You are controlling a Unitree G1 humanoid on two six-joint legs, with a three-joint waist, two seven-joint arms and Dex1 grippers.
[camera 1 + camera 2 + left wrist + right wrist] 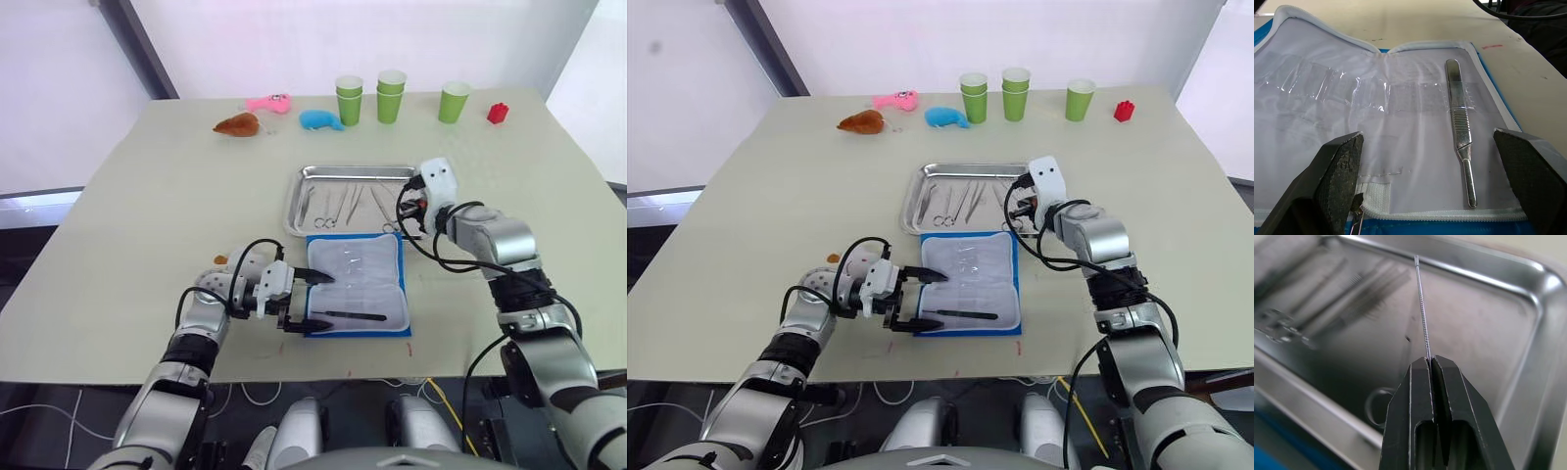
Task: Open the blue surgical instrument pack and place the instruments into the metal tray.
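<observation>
Right gripper [1433, 363] clenched on a thin tool [1422, 308] over the tray [294, 211] at frame centre; left gripper [315, 300] released, fingers straddling the opened pack [358, 257].

Supporting everything: a pale beige table [147, 225]. Lying open and flat near the front edge, the blue surgical instrument pack [356, 284], whitish lining up. Sitting just behind it, touching or nearly so, the metal tray [306, 201]. Standing along the far edge, three sets of green cups [390, 96], with a small red block [498, 113] to their right. Resting to their left, a blue plush toy [320, 119], a pink toy [268, 102] and a brown toy [237, 124].
</observation>
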